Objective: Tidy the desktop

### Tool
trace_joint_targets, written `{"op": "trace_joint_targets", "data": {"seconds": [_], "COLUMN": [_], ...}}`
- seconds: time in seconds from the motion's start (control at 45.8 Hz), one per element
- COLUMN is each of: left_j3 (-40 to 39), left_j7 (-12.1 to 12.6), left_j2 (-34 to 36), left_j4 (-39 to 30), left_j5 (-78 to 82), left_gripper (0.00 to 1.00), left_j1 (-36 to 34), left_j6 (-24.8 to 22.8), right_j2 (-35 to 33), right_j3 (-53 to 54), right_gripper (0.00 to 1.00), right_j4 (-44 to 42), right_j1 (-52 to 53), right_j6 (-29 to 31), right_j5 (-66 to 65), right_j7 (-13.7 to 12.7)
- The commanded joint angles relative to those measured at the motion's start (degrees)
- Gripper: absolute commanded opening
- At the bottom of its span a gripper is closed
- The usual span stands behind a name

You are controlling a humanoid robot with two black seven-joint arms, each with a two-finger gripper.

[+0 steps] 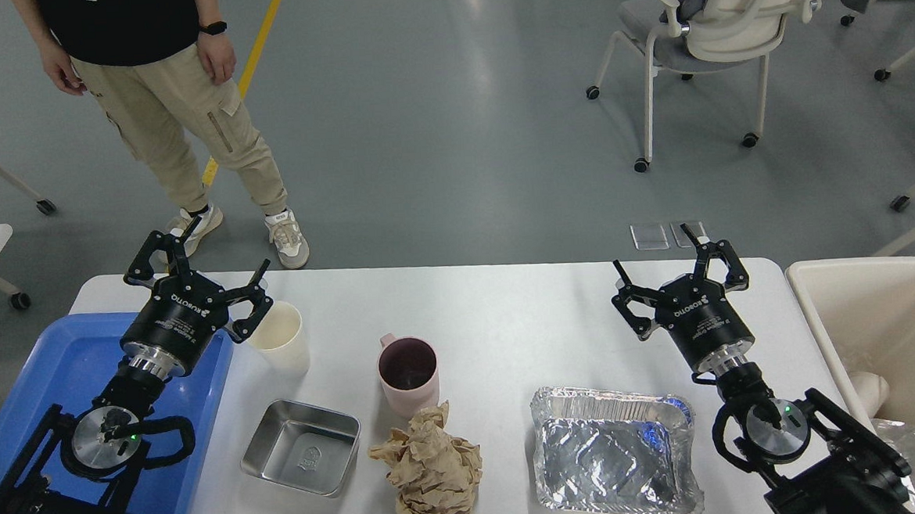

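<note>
1. Desktop (499, 310) is lying across the lower middle of the head view, white and wide, with a blue tray (64, 364) at its left end and a cream bin (883, 305) at its right end.
2. The left gripper (203, 262) is hanging over the tray's far right corner with its fingers spread wide apart and nothing between them; its right finger is sitting just beside the rim of a white paper cup (278, 337).
3. The right gripper (677, 255) is hovering over the desktop's right part, fingers likewise spread and holding nothing.
4. A pink mug (409, 373) is standing upright near the middle, with a crumpled brown paper (430, 474) touching its near side.
5. A steel tray (301, 447) is resting left of the paper, and a foil container (616, 452) is sitting below the right gripper.
6. A person (175, 92) is standing beyond the desktop's far left edge.
</note>
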Motion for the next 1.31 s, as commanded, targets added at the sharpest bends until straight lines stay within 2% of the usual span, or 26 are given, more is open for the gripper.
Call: {"op": "trace_joint_targets", "data": {"seconds": [0.0,0.24,0.568,0.764,0.961,1.136,1.288], "left_j3": [-0.1,0.3,4.0,10.7,11.0,11.1,11.5], "left_j7": [0.0,0.4,1.8,2.5,2.8,2.7,2.7], "left_j2": [0.1,1.0,13.4,27.1,44.5,61.3,68.0], "left_j4": [-0.2,-1.8,-6.8,-11.5,-18.8,-20.4,-20.6], "left_j5": [0.0,0.2,0.3,0.5,0.5,0.5,0.5], "left_gripper": [0.98,0.98,0.98,0.98,0.98,0.98,0.98], "left_j1": [0.0,0.9,6.9,12.3,18.5,22.2,22.3], "left_j6": [0.0,1.2,2.5,3.4,3.2,2.2,0.9], "right_j2": [0.0,-0.1,0.5,0.6,0.6,0.6,1.0], "right_j3": [0.1,0.1,0.0,-0.7,-0.7,-0.7,-0.8], "right_gripper": [1.0,1.0,1.0,1.0,1.0,1.0,1.0], "right_j4": [0.2,0.2,0.3,0.3,0.3,0.3,0.4], "right_j1": [0.1,0.1,0.2,0.2,0.1,0.0,0.0], "right_j6": [0.0,-0.1,0.0,0.2,0.4,0.5,0.5], "right_j5": [0.0,0.0,0.0,0.0,0.0,0.0,0.0], "right_j7": [0.0,0.0,0.0,0.0,0.0,0.0,0.0]}}
